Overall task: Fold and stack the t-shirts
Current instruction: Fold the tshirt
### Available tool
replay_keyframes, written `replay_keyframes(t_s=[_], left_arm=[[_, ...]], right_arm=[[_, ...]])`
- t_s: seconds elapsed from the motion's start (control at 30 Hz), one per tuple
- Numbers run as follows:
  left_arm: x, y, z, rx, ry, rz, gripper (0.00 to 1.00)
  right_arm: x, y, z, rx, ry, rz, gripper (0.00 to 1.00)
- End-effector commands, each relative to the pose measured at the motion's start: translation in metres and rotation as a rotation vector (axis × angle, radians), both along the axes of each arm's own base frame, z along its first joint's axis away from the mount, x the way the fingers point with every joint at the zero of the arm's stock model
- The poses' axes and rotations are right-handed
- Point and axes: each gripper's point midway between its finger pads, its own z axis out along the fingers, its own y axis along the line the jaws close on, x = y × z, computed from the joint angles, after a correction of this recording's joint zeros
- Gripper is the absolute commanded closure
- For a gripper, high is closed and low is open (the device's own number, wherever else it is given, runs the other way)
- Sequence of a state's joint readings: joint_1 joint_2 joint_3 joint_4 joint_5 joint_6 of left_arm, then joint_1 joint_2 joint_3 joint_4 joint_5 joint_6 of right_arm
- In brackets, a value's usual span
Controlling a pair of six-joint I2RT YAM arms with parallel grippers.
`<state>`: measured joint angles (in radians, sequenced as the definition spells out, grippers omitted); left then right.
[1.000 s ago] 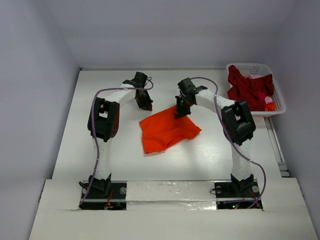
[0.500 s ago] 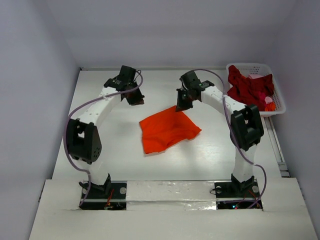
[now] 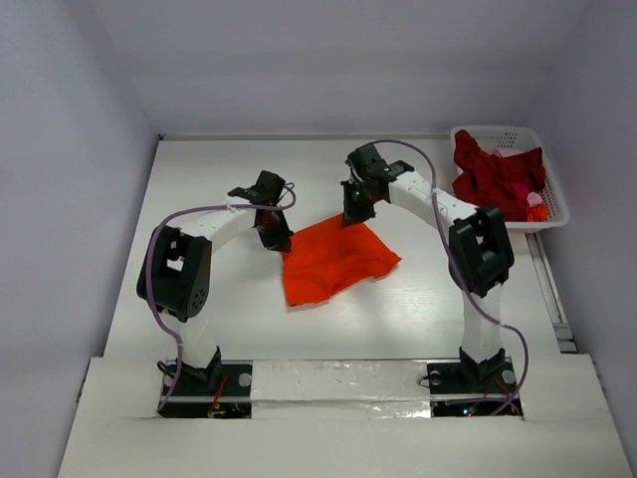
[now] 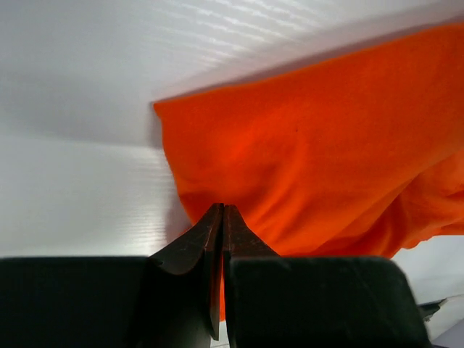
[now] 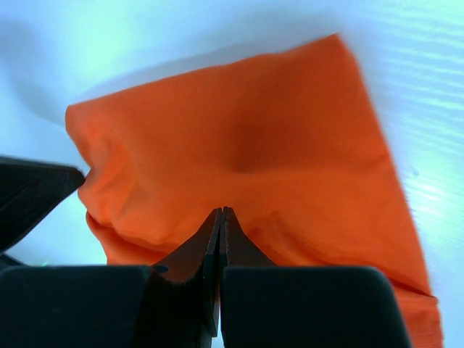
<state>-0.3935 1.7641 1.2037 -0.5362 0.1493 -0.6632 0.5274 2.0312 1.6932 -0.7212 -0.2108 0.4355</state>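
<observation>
Orange t-shirt (image 4: 312,167) partly off-frame, pic's R edge

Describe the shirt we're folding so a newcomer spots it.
At the middle of the white table lies a bright orange cloth t-shirt. The dark red shirts sit in the white lattice basket at the far right; this one lies alone.

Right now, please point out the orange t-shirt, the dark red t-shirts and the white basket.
orange t-shirt (image 3: 333,261): top external view, middle of the cloth.
dark red t-shirts (image 3: 493,177): top external view, middle of the heap.
white basket (image 3: 503,129): top external view, far rim.
</observation>
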Motion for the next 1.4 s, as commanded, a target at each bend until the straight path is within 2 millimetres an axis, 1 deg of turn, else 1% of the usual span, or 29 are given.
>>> replay_keyframes(t_s=[0.0, 0.03, 0.1, 0.17, 0.2, 0.23, 0.3, 0.33, 0.37, 0.43, 0.47, 0.53, 0.57, 0.63, 0.67, 0.7, 0.77, 0.8, 0.87, 0.9, 1.0, 1.07, 1.13, 1.2, 1.23, 1.27, 1.3, 1.33, 1.37], left_arm=[[0.012, -0.008, 0.001, -0.027, -0.03, 0.005, 1.0], [0.014, -0.008, 0.0, -0.027, -0.032, 0.007, 1.0], [0.018, -0.01, -0.005, -0.023, -0.025, 0.006, 1.0], [0.021, -0.011, -0.012, -0.015, -0.013, 0.002, 1.0], [0.025, -0.012, -0.011, -0.015, -0.019, 0.001, 1.0], [0.027, -0.012, -0.012, -0.013, -0.019, -0.001, 1.0], [0.031, -0.014, -0.015, -0.013, -0.016, -0.002, 1.0], [0.033, -0.015, -0.016, -0.012, -0.016, -0.003, 1.0], [0.033, -0.015, -0.022, -0.007, -0.004, -0.003, 1.0], [0.037, -0.019, -0.025, -0.018, 0.001, -0.007, 1.0], [0.036, -0.02, -0.032, -0.015, 0.02, -0.007, 1.0], [0.041, -0.023, -0.034, -0.024, 0.019, -0.007, 1.0], [0.041, -0.023, -0.038, -0.022, 0.03, -0.007, 1.0], [0.049, -0.026, -0.036, -0.023, 0.019, -0.006, 1.0], [0.051, -0.026, -0.042, -0.015, 0.03, -0.007, 1.0], [0.057, -0.029, -0.039, -0.017, 0.017, -0.011, 1.0], [0.061, -0.03, -0.042, -0.011, 0.026, -0.013, 1.0], [0.067, -0.028, -0.038, -0.012, 0.015, -0.008, 1.0], [0.073, -0.025, -0.04, -0.007, 0.016, 0.0, 1.0], [0.078, -0.026, -0.037, -0.009, 0.005, -0.003, 1.0], [0.084, -0.018, -0.041, 0.002, 0.015, 0.013, 1.0], [0.085, -0.018, -0.041, 0.004, 0.017, 0.01, 1.0], [0.087, -0.014, -0.04, 0.007, 0.016, 0.018, 1.0], [0.084, -0.012, -0.037, 0.01, 0.012, 0.014, 1.0], [0.084, -0.006, -0.037, 0.02, 0.013, 0.025, 1.0], [0.084, -0.006, -0.031, 0.02, 0.002, 0.025, 1.0], [0.083, -0.005, -0.027, 0.022, -0.004, 0.023, 1.0], [0.083, 0.0, -0.024, 0.026, -0.007, 0.032, 1.0], [0.085, 0.001, -0.011, 0.021, -0.036, 0.033, 1.0]], right_arm=[[-0.019, 0.021, 0.011, 0.018, -0.021, 0.069, 1.0], [-0.021, 0.02, 0.008, 0.017, -0.013, 0.063, 1.0], [-0.035, 0.025, -0.002, 0.017, 0.014, 0.077, 1.0], [-0.037, 0.027, -0.005, 0.037, 0.023, 0.067, 1.0], [-0.04, 0.031, -0.006, 0.045, 0.023, 0.075, 1.0], [-0.043, 0.03, -0.009, 0.043, 0.032, 0.072, 1.0], [-0.044, 0.03, -0.01, 0.044, 0.036, 0.066, 1.0], [-0.044, 0.03, -0.009, 0.047, 0.033, 0.065, 1.0], [-0.042, 0.03, -0.007, 0.048, 0.026, 0.064, 1.0], [-0.042, 0.03, -0.005, 0.048, 0.024, 0.063, 1.0], [-0.04, 0.031, -0.001, 0.053, 0.017, 0.063, 1.0], [-0.04, 0.031, 0.001, 0.054, 0.015, 0.063, 1.0], [-0.041, 0.031, 0.001, 0.054, 0.018, 0.063, 1.0], [-0.041, 0.031, 0.0, 0.054, 0.018, 0.061, 1.0], [-0.041, 0.031, 0.0, 0.055, 0.017, 0.059, 1.0], [-0.041, 0.03, -0.001, 0.053, 0.02, 0.059, 1.0], [-0.042, 0.03, -0.002, 0.052, 0.021, 0.057, 1.0], [-0.042, 0.03, -0.003, 0.051, 0.019, 0.057, 1.0], [-0.043, 0.029, -0.004, 0.048, 0.022, 0.056, 1.0], [-0.042, 0.029, -0.004, 0.047, 0.022, 0.055, 1.0], [-0.041, 0.028, -0.003, 0.044, 0.018, 0.053, 1.0], [-0.041, 0.029, -0.004, 0.045, 0.019, 0.051, 1.0], [-0.04, 0.028, -0.003, 0.04, 0.014, 0.047, 1.0], [-0.034, 0.024, 0.001, 0.015, -0.01, 0.031, 1.0], [-0.031, 0.022, 0.004, 0.0, -0.026, 0.02, 1.0], [-0.027, 0.019, 0.007, -0.015, -0.045, 0.015, 1.0], [-0.017, 0.018, 0.017, -0.029, -0.085, -0.003, 1.0], [-0.015, 0.016, 0.021, -0.041, -0.09, -0.008, 1.0], [-0.012, 0.017, 0.025, -0.042, -0.101, -0.01, 1.0]])
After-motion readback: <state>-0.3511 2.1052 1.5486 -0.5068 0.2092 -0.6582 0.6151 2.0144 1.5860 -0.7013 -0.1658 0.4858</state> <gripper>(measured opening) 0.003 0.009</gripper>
